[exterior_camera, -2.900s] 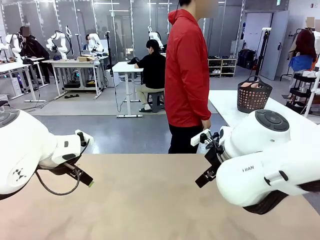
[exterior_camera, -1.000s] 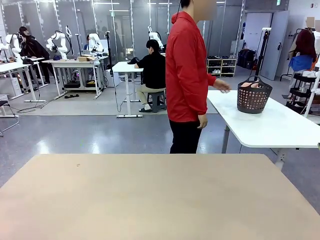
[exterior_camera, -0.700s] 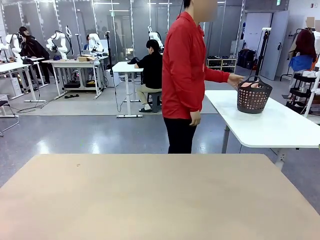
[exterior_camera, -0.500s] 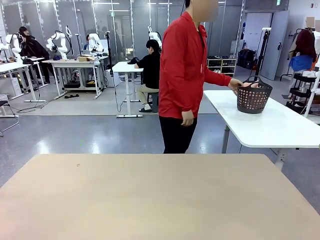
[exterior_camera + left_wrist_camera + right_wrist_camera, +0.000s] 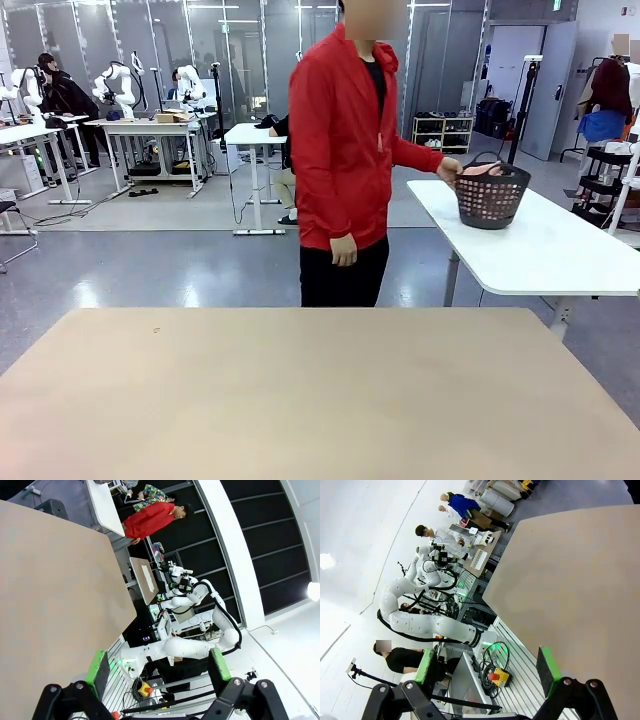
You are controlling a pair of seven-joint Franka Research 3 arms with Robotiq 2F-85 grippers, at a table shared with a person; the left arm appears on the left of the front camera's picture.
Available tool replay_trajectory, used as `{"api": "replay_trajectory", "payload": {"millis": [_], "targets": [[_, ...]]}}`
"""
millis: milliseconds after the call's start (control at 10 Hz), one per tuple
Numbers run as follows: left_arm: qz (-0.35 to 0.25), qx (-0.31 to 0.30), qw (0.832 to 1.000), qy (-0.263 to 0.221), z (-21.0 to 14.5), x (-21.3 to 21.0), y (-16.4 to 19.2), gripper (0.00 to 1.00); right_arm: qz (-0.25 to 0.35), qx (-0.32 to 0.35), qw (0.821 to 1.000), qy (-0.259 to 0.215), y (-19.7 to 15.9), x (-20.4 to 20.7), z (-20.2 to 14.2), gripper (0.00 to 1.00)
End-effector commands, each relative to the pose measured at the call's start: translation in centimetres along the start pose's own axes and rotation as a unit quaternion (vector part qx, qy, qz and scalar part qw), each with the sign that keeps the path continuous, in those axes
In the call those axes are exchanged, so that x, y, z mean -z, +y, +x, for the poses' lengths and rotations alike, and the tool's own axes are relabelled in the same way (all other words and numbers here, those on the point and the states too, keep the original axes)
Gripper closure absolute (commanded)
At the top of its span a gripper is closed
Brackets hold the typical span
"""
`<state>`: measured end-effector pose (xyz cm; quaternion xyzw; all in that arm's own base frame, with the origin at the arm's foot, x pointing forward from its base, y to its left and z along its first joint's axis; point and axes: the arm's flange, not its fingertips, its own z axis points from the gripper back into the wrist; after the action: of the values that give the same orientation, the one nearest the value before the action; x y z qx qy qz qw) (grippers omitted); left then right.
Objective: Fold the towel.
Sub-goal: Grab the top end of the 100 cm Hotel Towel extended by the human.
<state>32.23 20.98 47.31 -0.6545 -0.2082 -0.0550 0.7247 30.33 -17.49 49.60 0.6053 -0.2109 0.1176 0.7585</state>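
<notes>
Holding one dark basket at a white side table, right of the front frame, a person's hand grips its rim; one salmon-pink towel lies inside, well apart from the left gripper and right gripper, both wrist views showing fingers spread wide, empty, the tan table beyond them

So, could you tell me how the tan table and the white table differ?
The tan table lies nearest the camera; the white table stands farther right. The dark basket with the towel, held by the person's hand, is at the white table, not the tan table. Both tops are flat.
</notes>
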Motion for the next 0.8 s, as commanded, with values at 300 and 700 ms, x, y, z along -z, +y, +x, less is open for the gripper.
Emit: {"api": "replay_trajectory", "payload": {"millis": [300, 700], "targets": [[-0.007, 0.003, 1.0, 0.002, -0.11, -0.12, -0.06, 0.0, 0.005, -0.012, 1.0, -0.004, 0.07, -0.06, 0.22, 0.0], [-0.007, 0.003, 1.0, 0.002, -0.11, -0.12, -0.06, 0.0, 0.005, -0.012, 1.0, -0.004, 0.07, -0.06, 0.22, 0.0]]}}
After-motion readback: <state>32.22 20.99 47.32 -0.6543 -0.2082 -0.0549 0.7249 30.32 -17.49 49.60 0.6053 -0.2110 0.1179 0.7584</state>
